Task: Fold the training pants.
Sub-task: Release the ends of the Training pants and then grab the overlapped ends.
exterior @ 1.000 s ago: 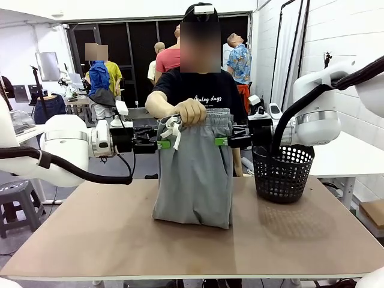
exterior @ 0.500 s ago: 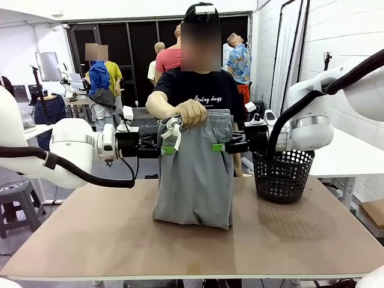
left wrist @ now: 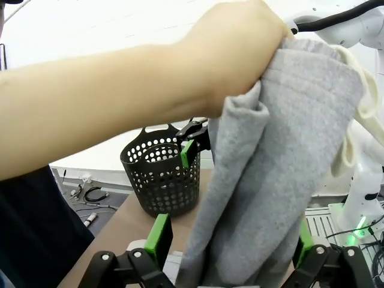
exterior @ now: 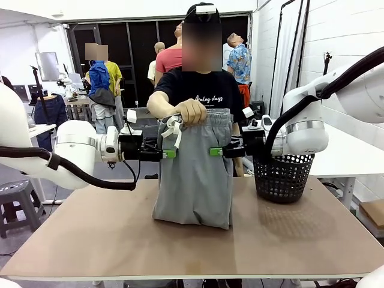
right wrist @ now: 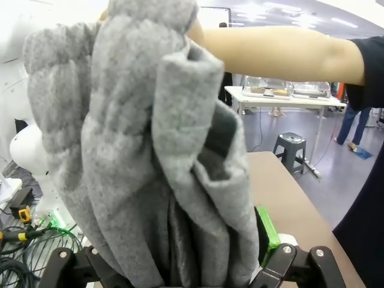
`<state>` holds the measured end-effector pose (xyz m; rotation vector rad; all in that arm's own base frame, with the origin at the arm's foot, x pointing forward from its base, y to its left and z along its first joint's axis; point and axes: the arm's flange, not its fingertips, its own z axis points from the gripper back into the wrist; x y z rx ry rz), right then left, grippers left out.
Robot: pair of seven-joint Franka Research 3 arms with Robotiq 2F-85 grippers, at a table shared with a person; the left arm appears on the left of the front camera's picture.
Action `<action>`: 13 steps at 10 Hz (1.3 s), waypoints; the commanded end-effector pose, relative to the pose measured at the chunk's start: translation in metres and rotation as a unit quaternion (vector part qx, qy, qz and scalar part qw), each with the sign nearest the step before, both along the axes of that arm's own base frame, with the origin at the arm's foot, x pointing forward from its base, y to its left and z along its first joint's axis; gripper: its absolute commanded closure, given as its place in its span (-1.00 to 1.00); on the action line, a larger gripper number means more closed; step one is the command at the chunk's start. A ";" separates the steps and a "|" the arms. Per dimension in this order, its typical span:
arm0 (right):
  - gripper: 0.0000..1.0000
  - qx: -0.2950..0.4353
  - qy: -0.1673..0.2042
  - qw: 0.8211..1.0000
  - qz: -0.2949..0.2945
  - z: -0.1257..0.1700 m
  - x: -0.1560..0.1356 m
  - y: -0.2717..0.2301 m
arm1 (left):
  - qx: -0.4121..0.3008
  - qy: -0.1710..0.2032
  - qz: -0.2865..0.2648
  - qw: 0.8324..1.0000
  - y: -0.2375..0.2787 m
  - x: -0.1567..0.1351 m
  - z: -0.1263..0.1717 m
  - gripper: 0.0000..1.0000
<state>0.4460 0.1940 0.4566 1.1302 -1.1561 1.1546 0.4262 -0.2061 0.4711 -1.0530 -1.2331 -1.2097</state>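
The brown surface (exterior: pixel 90 228) carries the lower end of the training pants (exterior: pixel 195 174), whose bottom fold rests on it near the middle. The rest hangs upright as a grey column, so both side edges stand free for the arms to reach. A black perforated basket (exterior: pixel 282 177) sits on the surface to the pants' right, clear of the cloth.

The person's hand (exterior: pixel 191 111) pinches the gathered waistband from above and takes the garment's weight, evidently offering it to be taken. The white drawstring (exterior: pixel 174 129) dangles just beside that hand.

The left gripper (exterior: pixel 170 153) and the right gripper (exterior: pixel 215 152) face each other level, a little below the waistband, one at each side edge. Both are released. In the wrist views the green-padded fingers (left wrist: pixel 159 237) stand spread wide with grey cloth between them, not yet pinched.

Compared with a second ago, both grippers have come inward and slightly lower, their fingertips reaching a little further past the edges. The hand and the pants have not shifted.
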 end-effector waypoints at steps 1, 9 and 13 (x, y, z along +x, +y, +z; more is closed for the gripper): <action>-1.00 0.012 -0.010 1.000 0.006 0.002 0.007 0.014 | -0.016 0.001 -0.014 1.000 -0.014 0.008 0.011 -1.00; -1.00 0.022 -0.037 0.999 0.033 0.043 -0.003 0.022 | -0.011 -0.021 -0.026 0.999 -0.022 0.005 0.028 -1.00; -0.21 -0.002 -0.014 1.000 0.012 0.035 0.001 0.014 | -0.045 -0.035 -0.031 0.998 -0.019 0.002 0.036 0.13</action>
